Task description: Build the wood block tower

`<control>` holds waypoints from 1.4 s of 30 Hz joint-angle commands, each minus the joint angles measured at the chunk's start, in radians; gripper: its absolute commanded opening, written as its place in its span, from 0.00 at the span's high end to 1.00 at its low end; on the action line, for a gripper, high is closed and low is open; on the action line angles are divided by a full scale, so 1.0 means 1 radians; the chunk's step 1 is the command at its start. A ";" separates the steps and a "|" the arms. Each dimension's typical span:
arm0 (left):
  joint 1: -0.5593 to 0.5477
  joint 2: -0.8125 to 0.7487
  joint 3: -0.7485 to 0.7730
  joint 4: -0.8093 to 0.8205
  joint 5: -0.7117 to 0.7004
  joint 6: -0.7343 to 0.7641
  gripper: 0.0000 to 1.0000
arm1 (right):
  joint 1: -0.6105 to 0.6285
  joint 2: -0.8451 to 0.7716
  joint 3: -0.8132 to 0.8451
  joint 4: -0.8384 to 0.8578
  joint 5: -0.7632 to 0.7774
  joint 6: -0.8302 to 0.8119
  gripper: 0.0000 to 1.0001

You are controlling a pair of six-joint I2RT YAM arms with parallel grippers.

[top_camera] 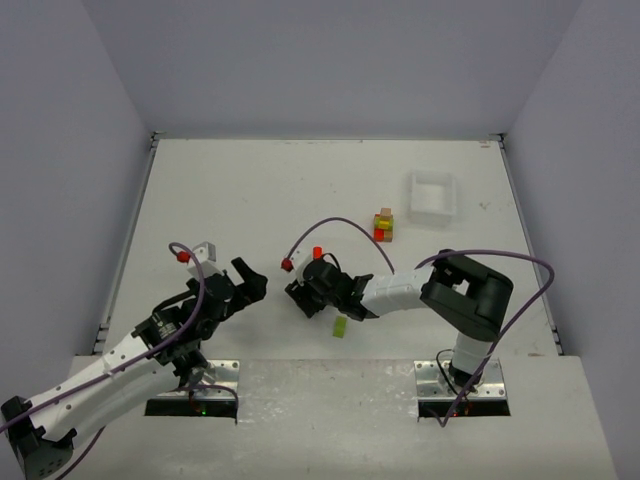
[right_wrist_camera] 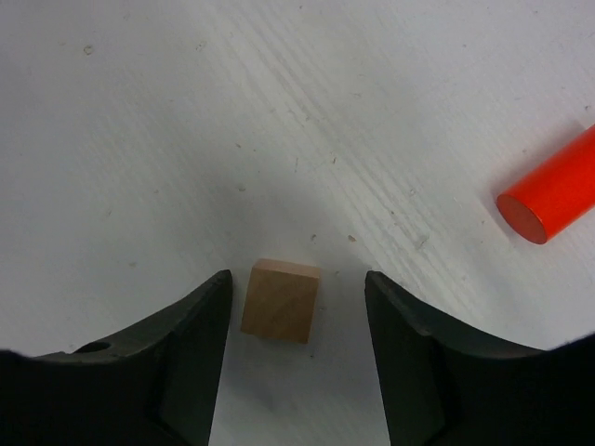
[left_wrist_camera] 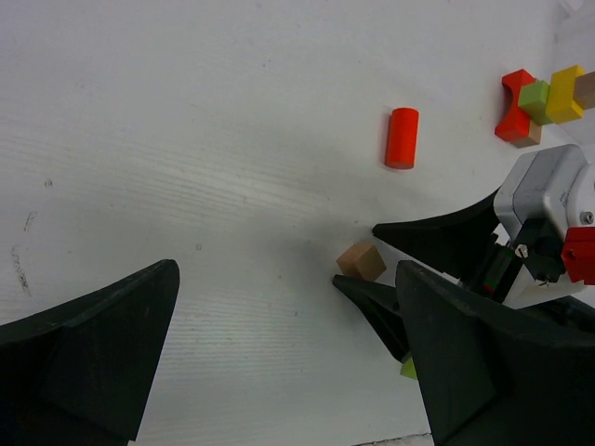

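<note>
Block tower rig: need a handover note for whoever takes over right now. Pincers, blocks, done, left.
Left pincer: open, empty, hovering over bare table left of the work.
Right pincer: open, low over the table, jaws straddling the plain brown cube with a gap on each side; not gripped yet.
Loose blocks: red cylinder lying on its side beyond the cube; lime green block beside the right arm.
Done: a short stack of red, green, yellow and plain pieces stands near the white tray.
Left: grip the cube, carry it to the stack, then add the cylinder and the green block.
</note>
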 commanded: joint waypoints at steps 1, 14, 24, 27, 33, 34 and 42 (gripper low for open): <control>0.008 -0.007 0.028 0.023 -0.031 -0.007 0.00 | 0.006 -0.004 0.031 0.065 -0.018 0.023 0.60; 0.007 -0.015 0.018 0.022 -0.054 -0.011 0.00 | 0.005 -0.120 0.018 -0.014 0.159 0.124 0.89; 0.008 0.016 0.000 0.109 -0.099 0.021 0.00 | -0.183 -0.383 0.085 -0.314 0.257 0.182 0.91; 0.007 0.042 0.010 0.140 -0.108 0.047 0.00 | -0.300 -0.429 0.109 -0.379 0.273 0.174 0.90; 0.007 0.075 0.016 0.191 -0.132 0.087 0.00 | -0.508 -0.414 0.195 -0.477 0.261 0.188 0.89; 0.007 0.079 0.016 0.198 -0.137 0.091 0.00 | -0.526 -0.406 0.205 -0.481 0.259 0.191 0.88; 0.007 0.081 0.032 0.177 -0.168 0.101 0.00 | -0.619 -0.306 0.303 -0.519 0.214 0.225 0.88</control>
